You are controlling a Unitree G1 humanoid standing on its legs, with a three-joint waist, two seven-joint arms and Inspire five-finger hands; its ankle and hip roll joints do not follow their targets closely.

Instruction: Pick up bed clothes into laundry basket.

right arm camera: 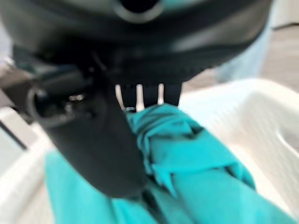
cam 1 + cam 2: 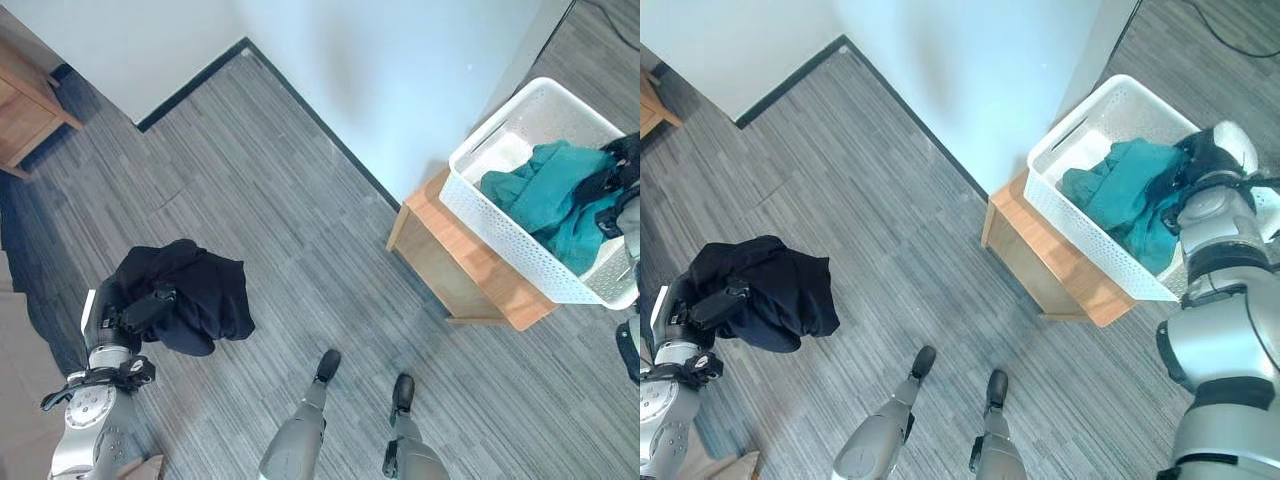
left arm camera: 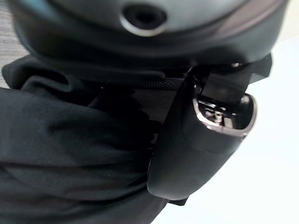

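A black garment [image 2: 200,295] hangs bunched at the lower left above the grey floor, with my left hand [image 2: 140,308] shut on it. In the left wrist view the thumb [image 3: 196,154] presses into the black cloth [image 3: 70,154]. At the right, a white perforated laundry basket [image 2: 480,225] sits on a low wooden stand [image 2: 450,270]. A teal garment [image 2: 550,195] lies crumpled inside it. My right hand [image 2: 1202,158] is inside the basket on the teal cloth [image 1: 201,172], which bunches up between its thumb [image 1: 93,144] and fingers.
A white wall with a dark baseboard [image 2: 190,85] runs behind the stand and makes a corner. Part of a wooden piece of furniture [image 2: 25,110] stands at the upper left. Open grey plank floor [image 2: 300,230] lies between the black garment and the basket.
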